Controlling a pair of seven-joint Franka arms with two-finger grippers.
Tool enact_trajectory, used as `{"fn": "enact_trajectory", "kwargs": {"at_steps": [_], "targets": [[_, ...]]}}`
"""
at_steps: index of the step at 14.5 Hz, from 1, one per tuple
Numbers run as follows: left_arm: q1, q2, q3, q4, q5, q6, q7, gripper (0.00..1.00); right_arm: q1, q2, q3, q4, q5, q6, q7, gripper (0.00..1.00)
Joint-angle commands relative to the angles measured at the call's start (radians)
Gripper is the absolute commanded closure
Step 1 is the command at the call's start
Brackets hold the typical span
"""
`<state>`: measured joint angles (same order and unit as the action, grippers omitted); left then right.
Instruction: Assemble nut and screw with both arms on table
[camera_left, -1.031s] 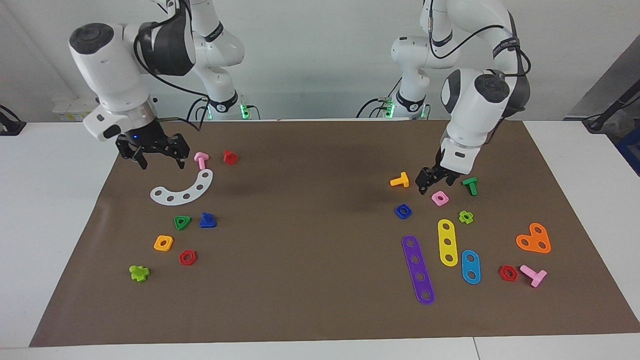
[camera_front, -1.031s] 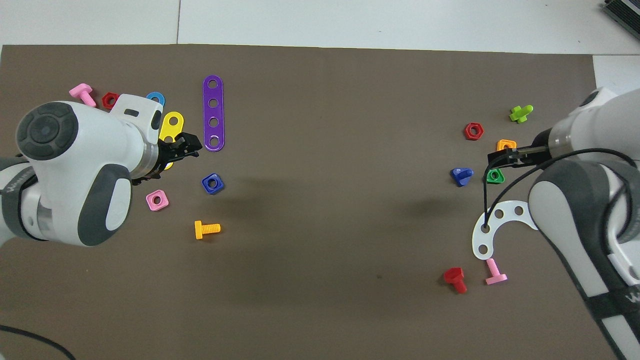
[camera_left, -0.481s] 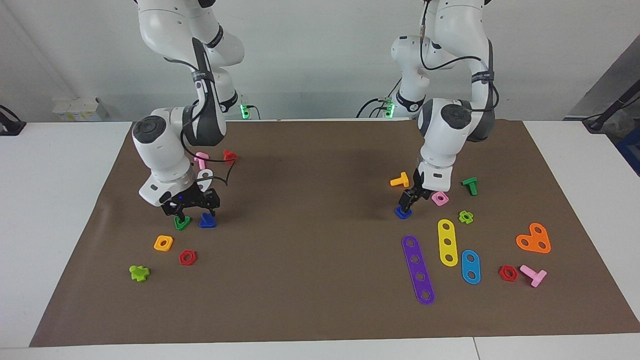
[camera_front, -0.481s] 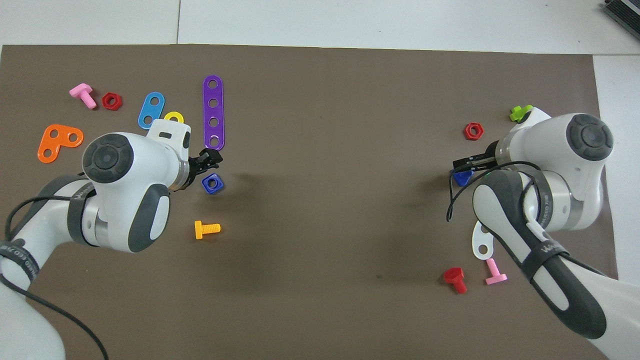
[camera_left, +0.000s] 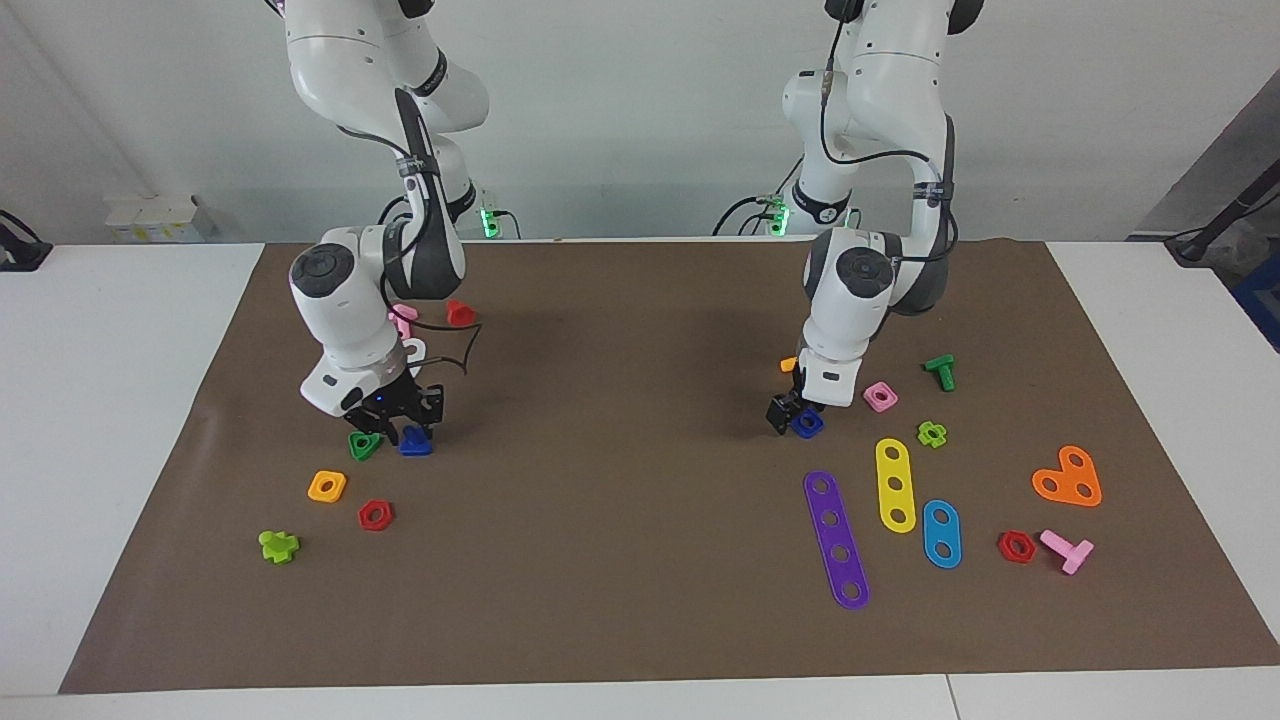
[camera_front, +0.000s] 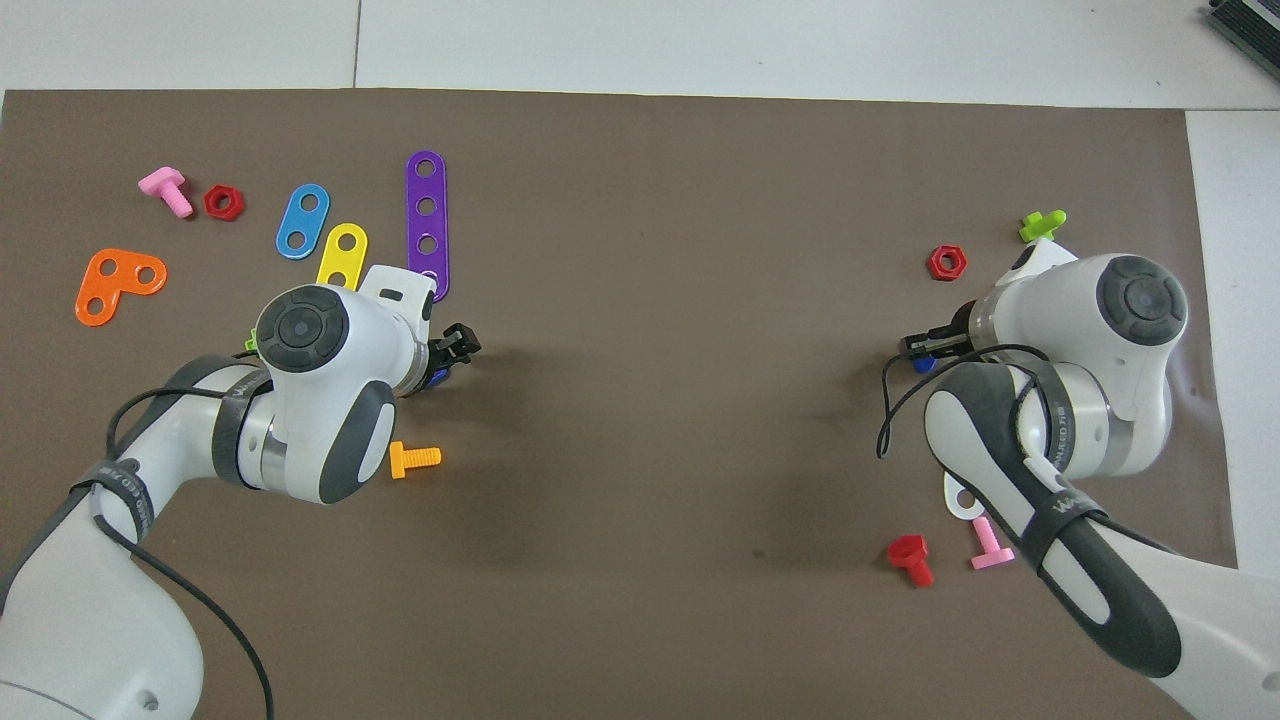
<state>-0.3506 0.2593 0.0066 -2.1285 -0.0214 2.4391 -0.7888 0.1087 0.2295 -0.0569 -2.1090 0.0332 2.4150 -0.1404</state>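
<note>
Nut (camera_left: 808, 424) shows facing; overhead, left claw (camera_front: 452, 352) hides it.

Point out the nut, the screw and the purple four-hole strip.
nut (camera_left: 808, 424), facing view, its visible corner beside the left gripper.
screw (camera_left: 415, 445), facing view, its flat head under the right gripper.
purple strip (camera_left: 836, 540), facing view, its middle, between holes.

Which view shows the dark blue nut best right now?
The facing view: the nut lies on the mat, mostly visible beside the left hand. In the overhead view the left arm covers all but a blue sliver.
</note>
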Motion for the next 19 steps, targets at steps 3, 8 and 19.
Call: {"fn": "enact_trajectory", "kwargs": {"at_steps": [3,8,19], "targets": [[-0.005,-0.011,0.019,0.002,0.087,-0.023,0.014,0.26,-0.015,-0.012,0.008,-0.040,0.025,0.068,-0.044,0.54],[-0.004,-0.011,0.018,0.002,0.090,-0.025,0.029,0.54,-0.017,-0.012,0.008,-0.046,0.027,0.090,-0.042,0.57],[-0.013,0.035,0.015,0.221,0.092,-0.238,0.066,1.00,0.031,-0.042,0.008,0.140,0.027,-0.133,0.109,1.00]]}}
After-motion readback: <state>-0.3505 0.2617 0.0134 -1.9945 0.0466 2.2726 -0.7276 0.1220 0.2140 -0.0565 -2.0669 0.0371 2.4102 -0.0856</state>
